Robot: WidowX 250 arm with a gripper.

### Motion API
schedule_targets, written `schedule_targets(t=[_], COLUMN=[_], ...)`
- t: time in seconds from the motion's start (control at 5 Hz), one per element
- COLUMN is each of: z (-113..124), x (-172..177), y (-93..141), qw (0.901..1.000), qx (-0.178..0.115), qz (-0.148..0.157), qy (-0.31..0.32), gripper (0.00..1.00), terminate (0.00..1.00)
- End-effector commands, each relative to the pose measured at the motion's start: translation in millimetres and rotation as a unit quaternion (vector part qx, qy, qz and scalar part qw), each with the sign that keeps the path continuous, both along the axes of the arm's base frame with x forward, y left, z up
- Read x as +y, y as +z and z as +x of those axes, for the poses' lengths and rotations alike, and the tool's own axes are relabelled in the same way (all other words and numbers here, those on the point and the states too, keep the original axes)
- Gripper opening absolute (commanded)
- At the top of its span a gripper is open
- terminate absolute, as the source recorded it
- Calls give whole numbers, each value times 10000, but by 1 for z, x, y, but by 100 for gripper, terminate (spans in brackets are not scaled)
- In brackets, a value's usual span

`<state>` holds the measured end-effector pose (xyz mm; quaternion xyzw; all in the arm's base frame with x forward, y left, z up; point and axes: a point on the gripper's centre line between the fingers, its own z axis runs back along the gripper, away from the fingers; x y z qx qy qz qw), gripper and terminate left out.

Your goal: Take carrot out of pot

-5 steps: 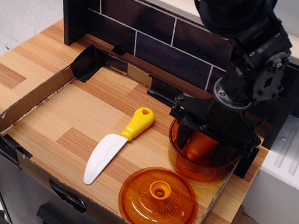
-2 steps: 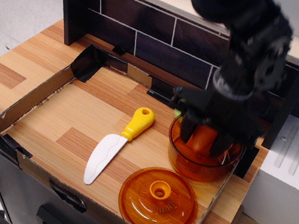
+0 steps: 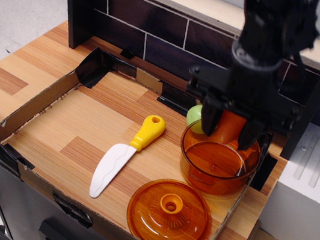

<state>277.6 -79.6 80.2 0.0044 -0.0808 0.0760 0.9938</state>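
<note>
The see-through orange pot stands at the right of the cardboard tray, and nothing shows inside it. My black gripper hangs just above the pot's far rim. Its fingers are shut on the orange carrot, which is held upright between them, clear of the pot's floor and level with its rim.
A light-green round fruit sits behind the pot's left side. A flat orange lid with a knob lies in front of the pot. A toy knife with a yellow handle lies mid-tray. The cardboard tray wall runs along the left; a dark tiled backsplash stands behind.
My gripper has risen with the carrot in it, from deep inside the pot up to its rim. The green fruit behind the pot has come into view.
</note>
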Motion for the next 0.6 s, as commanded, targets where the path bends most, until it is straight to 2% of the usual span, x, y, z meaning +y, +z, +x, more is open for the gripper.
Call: schedule_targets(t=[0.0,0.2,0.4], z=[-38,-46,-41], x=[79,100,117], y=[18,9,-4], qw=[9999,9998,9992], qx=[-127,-9,-95], qz=[41,167,386], qy=[-93,-95,-30], gripper=[0,0,0], terminate=[0,0,0])
